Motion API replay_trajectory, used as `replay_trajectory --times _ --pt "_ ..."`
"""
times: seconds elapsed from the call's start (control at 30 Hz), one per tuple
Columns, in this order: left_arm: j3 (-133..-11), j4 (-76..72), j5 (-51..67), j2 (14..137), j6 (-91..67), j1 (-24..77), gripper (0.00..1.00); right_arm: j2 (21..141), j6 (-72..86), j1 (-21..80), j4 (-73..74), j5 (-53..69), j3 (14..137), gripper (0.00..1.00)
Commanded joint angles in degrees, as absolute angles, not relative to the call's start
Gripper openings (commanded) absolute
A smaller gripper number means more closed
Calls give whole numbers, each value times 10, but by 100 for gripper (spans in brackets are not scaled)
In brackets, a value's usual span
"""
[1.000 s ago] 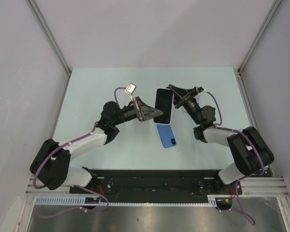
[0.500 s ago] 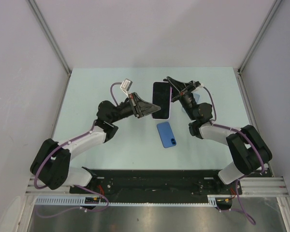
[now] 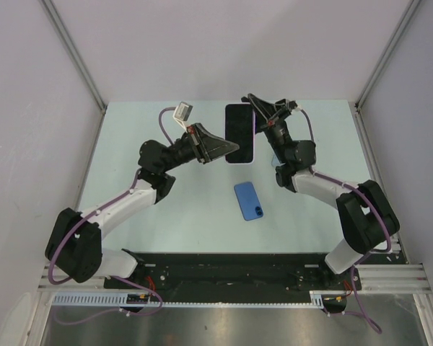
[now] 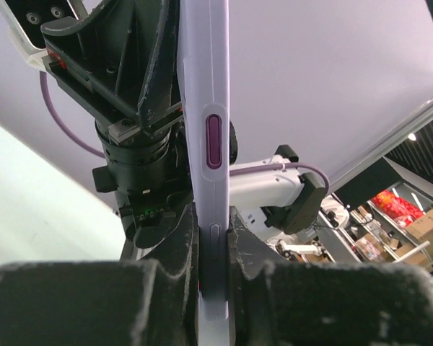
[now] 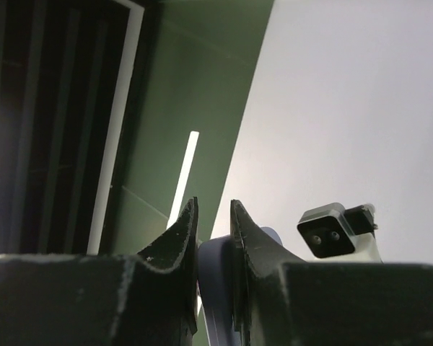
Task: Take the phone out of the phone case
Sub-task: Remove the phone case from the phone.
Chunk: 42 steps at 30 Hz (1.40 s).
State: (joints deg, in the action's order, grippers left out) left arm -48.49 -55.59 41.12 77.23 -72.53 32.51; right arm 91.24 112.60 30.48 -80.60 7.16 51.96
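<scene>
While a blue phone (image 3: 249, 200) lies on the table (image 3: 130, 137), lilac phone case (image 3: 239, 134) raised above it, left gripper (image 3: 234, 150) clamped on one edge — right gripper (image 3: 254, 114) clamped on the opposite edge.

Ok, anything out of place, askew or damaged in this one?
Nothing looks damaged or spilled. The cased phone hangs clamped between left gripper and right gripper. One oddity: a blue phone-shaped item lies askew on the table below, phone or empty case unclear.

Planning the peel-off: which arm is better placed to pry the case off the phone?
Probably right: the right gripper pinches the case at a far corner, where peeling could start; the left gripper clamps its side edge.
</scene>
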Motion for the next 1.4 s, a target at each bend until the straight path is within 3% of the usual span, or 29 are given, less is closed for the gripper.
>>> replay_trajectory --times 0.0,0.63,1.0,1.2,1.37 --pt "-558 -648 469 748 -747 348 0 951 1314 349 -918 122 584 0" --pt "-682 -613 504 703 -723 348 0 948 1313 357 -920 106 608 0" --pt "-657 -598 511 653 -681 348 0 947 1306 368 -921 75 613 0" --pt "-679 -552 507 638 -654 348 0 961 1268 381 -913 127 609 0" --pt "-703 -496 490 627 -628 348 0 948 1160 367 -863 212 535 0"
